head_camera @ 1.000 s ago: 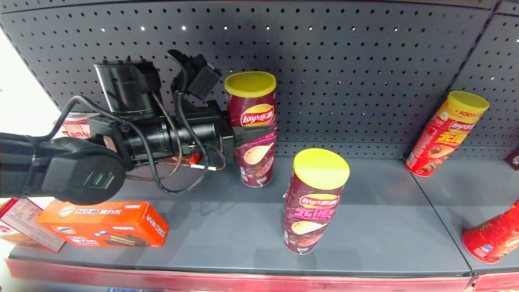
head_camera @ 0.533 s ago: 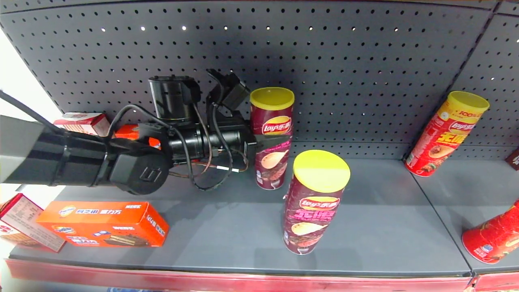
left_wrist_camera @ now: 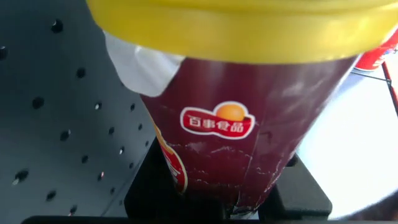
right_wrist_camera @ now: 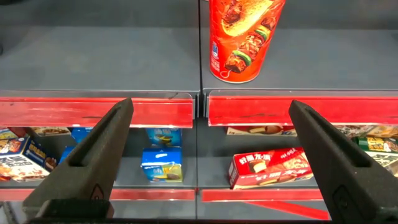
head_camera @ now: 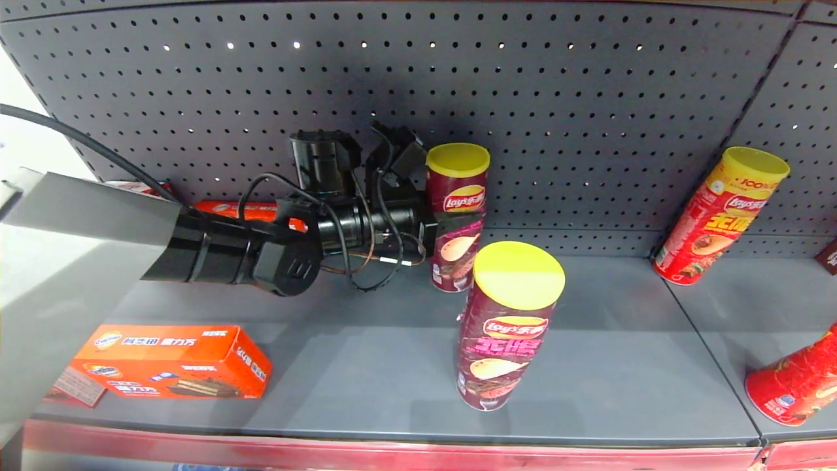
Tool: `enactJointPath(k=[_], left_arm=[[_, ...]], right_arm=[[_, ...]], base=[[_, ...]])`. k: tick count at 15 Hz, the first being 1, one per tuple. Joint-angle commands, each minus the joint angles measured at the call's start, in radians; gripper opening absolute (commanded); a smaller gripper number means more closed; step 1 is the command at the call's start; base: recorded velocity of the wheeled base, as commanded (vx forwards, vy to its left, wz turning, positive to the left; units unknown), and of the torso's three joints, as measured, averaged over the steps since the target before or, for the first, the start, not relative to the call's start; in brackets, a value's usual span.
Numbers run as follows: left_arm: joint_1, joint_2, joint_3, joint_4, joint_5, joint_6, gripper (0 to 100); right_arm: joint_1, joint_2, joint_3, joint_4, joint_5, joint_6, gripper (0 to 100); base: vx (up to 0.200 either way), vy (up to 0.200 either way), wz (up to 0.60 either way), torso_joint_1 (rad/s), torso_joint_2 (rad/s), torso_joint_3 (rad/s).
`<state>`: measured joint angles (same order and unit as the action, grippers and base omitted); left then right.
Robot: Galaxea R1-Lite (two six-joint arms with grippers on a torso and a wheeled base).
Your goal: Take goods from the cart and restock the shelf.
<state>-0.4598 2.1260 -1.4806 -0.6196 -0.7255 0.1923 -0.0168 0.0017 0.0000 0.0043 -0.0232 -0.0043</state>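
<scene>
A maroon chip can with a yellow lid [head_camera: 456, 216] stands upright at the back of the grey shelf [head_camera: 366, 366], close to the pegboard wall. My left gripper [head_camera: 451, 226] is shut on its middle, reaching in from the left. The left wrist view shows the same can [left_wrist_camera: 249, 143] between the jaws, lid toward the camera. I cannot tell whether its base touches the shelf. A second maroon can [head_camera: 507, 327] stands in front and slightly right of it. My right gripper [right_wrist_camera: 210, 104] is open and holds nothing, facing the red front edges of lower shelves.
An orange biscuit box [head_camera: 170, 362] lies at the shelf's front left. One red chip can [head_camera: 719, 216] stands near the pegboard [head_camera: 523, 98] at right, and another [head_camera: 794, 386] stands near the front right. The front right red can [right_wrist_camera: 242, 37] stands above boxed goods in the right wrist view.
My left arm has carried the maroon can to the right and deeper toward the pegboard, and lower toward the shelf. The other goods have stayed put.
</scene>
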Motion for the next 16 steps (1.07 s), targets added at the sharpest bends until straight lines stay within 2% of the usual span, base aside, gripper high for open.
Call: enactJointPath(k=[1, 7, 8, 12, 14, 16], left_arm=[[-0.01, 0.032, -0.024, 0.0, 0.0, -0.001, 0], [-0.022, 0.035, -0.009, 0.0, -0.002, 0.006, 0], [-0.022, 0.035, -0.004, 0.0, -0.002, 0.007, 100], [-0.016, 0.029, 0.031, 0.0, 0.008, 0.006, 100], [-0.008, -0.023, 0.102, 0.001, 0.017, 0.01, 100], [-0.005, -0.103, 0.223, 0.0, 0.098, 0.021, 100]], right_arm=[[0.0, 0.003, 0.0, 0.0, 0.0, 0.0, 100], [0.0, 0.003, 0.0, 0.0, 0.0, 0.0, 100], [0.0, 0.003, 0.0, 0.0, 0.0, 0.0, 100], [0.0, 0.003, 0.0, 0.0, 0.0, 0.0, 100], [0.0, 0.003, 0.0, 0.0, 0.0, 0.0, 100], [0.0, 0.003, 0.0, 0.0, 0.0, 0.0, 100]], base=[[0.0, 0.0, 0.0, 0.0, 0.0, 0.0], [0.0, 0.0, 0.0, 0.0, 0.0, 0.0], [0.0, 0.0, 0.0, 0.0, 0.0, 0.0], [0.0, 0.0, 0.0, 0.0, 0.0, 0.0], [0.0, 0.0, 0.0, 0.0, 0.0, 0.0], [0.0, 0.0, 0.0, 0.0, 0.0, 0.0]])
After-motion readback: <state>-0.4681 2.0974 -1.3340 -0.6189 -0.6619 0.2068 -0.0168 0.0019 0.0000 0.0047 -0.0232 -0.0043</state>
